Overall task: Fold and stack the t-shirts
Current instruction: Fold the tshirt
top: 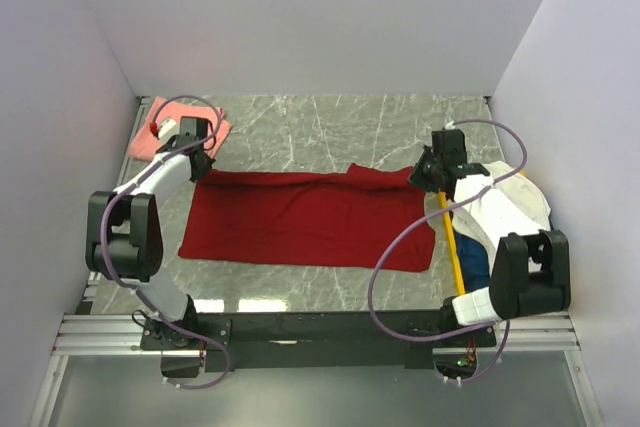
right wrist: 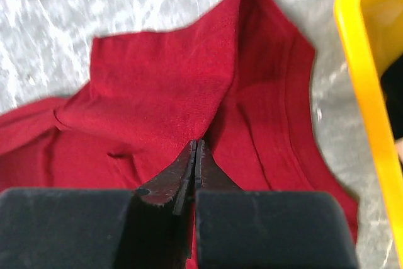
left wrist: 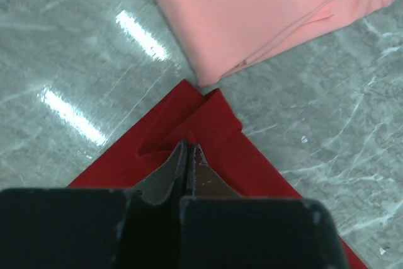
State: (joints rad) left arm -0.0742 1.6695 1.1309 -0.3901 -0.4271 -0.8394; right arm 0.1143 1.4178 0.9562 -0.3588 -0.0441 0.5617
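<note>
Gripping deep red shirt (top: 310,222), flat mid-desk (top: 330,127), at far corners: left fingers (left wrist: 169,173) clamped on left corner, right fingers (right wrist: 173,181) clamped on right. Fold step in hand; next likely needs both lifting together, carrying far edge evenly to near hem.

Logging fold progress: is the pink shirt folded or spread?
Folded: the pink shirt shows stacked layered edges, a compact bundle beside the red shirt.

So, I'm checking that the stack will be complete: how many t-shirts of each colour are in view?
Red t-shirt: 1
Salmon pink t-shirt: 1
Cream white t-shirt: 1
Total: 3
Not counted: the dark blue cloth under the white one, since its kind is unclear.
</note>
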